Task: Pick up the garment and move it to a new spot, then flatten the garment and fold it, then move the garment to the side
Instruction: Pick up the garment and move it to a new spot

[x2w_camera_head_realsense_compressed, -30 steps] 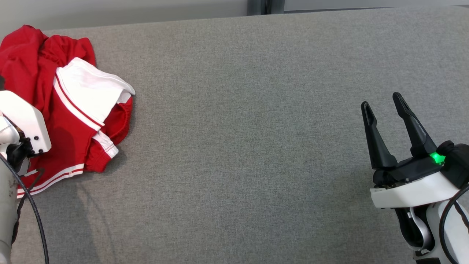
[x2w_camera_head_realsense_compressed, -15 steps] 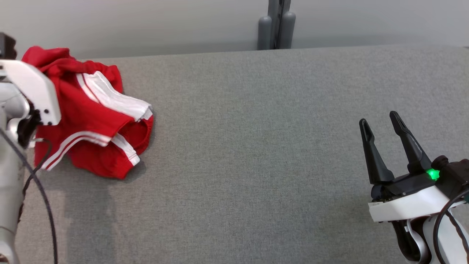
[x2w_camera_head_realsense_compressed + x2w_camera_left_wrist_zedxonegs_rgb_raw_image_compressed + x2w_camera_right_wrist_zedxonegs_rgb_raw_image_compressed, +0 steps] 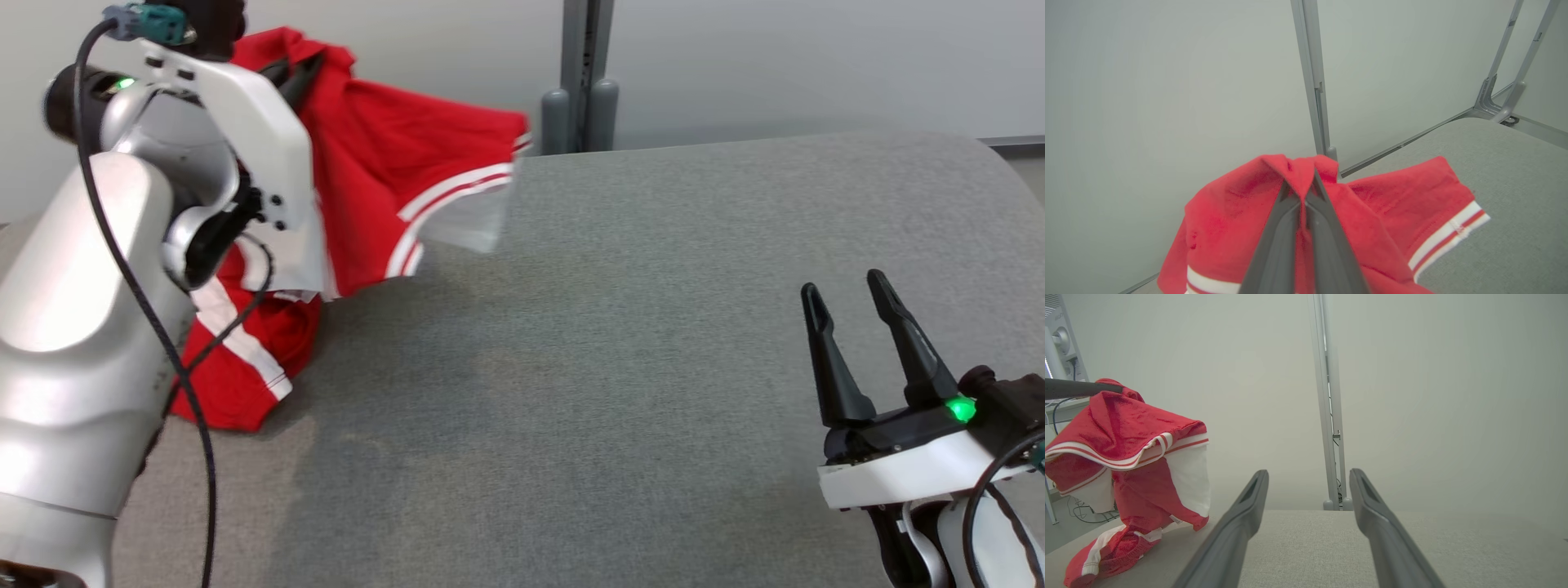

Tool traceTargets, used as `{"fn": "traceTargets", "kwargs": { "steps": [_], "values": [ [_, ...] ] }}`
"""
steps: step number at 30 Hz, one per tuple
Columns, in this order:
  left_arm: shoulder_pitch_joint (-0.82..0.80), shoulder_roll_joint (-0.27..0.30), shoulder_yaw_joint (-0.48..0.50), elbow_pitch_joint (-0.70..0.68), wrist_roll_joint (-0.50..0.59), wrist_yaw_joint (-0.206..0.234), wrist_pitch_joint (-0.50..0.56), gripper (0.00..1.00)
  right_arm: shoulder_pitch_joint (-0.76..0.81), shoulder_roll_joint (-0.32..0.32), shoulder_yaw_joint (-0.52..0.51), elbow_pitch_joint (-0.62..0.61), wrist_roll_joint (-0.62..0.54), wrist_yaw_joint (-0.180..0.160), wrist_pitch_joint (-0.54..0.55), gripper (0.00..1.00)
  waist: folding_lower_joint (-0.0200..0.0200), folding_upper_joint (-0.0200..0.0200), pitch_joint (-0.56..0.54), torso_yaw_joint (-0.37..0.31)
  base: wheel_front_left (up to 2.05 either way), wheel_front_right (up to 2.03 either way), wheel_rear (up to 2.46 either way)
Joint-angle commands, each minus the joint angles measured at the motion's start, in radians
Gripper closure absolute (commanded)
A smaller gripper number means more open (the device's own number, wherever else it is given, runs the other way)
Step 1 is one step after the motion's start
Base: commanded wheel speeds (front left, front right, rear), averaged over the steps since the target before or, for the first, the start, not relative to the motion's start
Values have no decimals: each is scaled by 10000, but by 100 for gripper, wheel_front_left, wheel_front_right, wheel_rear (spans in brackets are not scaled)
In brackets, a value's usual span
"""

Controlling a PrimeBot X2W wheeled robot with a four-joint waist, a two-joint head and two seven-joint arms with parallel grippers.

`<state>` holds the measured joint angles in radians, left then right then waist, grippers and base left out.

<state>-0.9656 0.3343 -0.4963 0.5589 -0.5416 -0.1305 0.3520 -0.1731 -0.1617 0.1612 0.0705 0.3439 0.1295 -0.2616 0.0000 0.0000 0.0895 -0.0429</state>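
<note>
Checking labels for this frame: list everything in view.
garment: 1, red with white stripes, lifted at far left, lower end on the table
table: 1, grey fabric top, across the view
post: 1, grey, behind the table's far edge
wall: 1, pale, behind
left gripper: 1, dark fingers, shut on the garment, raised
right gripper: 1, dark fingers, open, holding nothing, lower right
</note>
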Motion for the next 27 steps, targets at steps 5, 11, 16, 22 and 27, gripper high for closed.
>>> {"fn": "traceTargets", "kwargs": {
  "steps": [5,11,16,22,27],
  "values": [
    [369,-544,-126,-1240,-963,8,135,100,172,45,-309,-33,10,23,-54,0,0,0,-116,-545,0,0,0],
    [1026,-1434,-283,-2204,-1731,41,170,100,86,71,-563,-61,35,23,-54,0,0,0,22,-1070,0,0,0],
    [1738,-1793,-732,-2327,-1877,33,98,100,40,18,-621,-112,67,23,-54,0,0,0,177,-1359,0,0,0],
    [2604,-1278,-1223,-1328,-1505,66,-39,90,-38,-79,-720,-132,70,23,-54,0,0,0,326,-1437,0,0,0],
    [2801,-651,-1458,-272,-535,624,-683,0,-108,-110,-713,-93,65,23,-53,0,0,0,387,-1308,0,0,0]
  ]
}}
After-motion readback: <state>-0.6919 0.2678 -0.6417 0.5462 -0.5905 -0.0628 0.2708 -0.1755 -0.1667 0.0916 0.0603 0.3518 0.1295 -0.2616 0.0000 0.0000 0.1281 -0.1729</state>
